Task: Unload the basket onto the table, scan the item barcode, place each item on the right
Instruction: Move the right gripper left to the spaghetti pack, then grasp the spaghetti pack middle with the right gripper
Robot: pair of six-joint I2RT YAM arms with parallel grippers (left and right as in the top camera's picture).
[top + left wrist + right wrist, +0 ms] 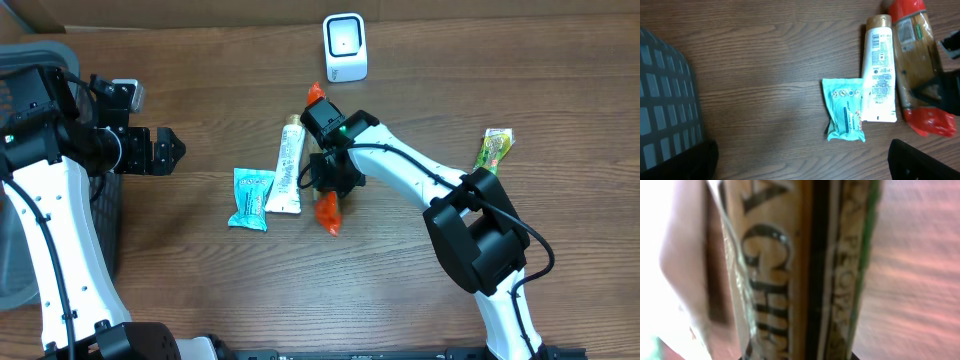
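Note:
A long brown snack packet with red ends lies at the table's middle, just right of a white tube. My right gripper sits down over the packet's middle with its fingers closed on it. In the right wrist view the packet fills the frame between the finger edges, printed side facing the camera. The white scanner stands at the back centre, apart from the packet. My left gripper hovers open at the left, holding nothing.
A white tube and a teal packet lie left of the snack packet. A green-yellow packet lies at the right. A grey basket stands at the left edge.

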